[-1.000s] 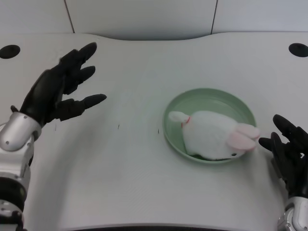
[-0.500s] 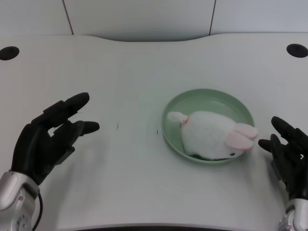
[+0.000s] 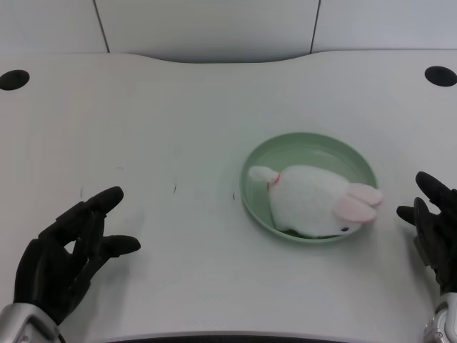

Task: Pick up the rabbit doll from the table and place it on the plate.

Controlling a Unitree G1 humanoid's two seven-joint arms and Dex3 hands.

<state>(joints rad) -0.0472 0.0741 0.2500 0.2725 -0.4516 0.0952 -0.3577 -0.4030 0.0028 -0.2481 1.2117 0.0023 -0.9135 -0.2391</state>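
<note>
You see the rabbit doll [image 3: 315, 201] lying on its side in the green plate [image 3: 308, 146], which I use as the landmark. Its body fills the near half of the dish. The pink ears point toward the plate's right rim, and the small tail points toward the left rim. The head sits at the near right rim; you can't tell whether it overhangs the edge.

Your left hand [image 3: 66, 261] is well apart from the plate, to its left and nearer the camera, at the bottom corner of the frame. It holds nothing. Its fingers are spread apart and point roughly toward the plate. The palm hangs above the table [image 3: 178, 107].

The right hand [image 3: 435, 229] sits just past the plate's right rim, near the doll's ears but not touching them.

Two dark round holes mark the table's far corners, one far left of the plate [image 3: 14, 78], one far right [image 3: 440, 76].
</note>
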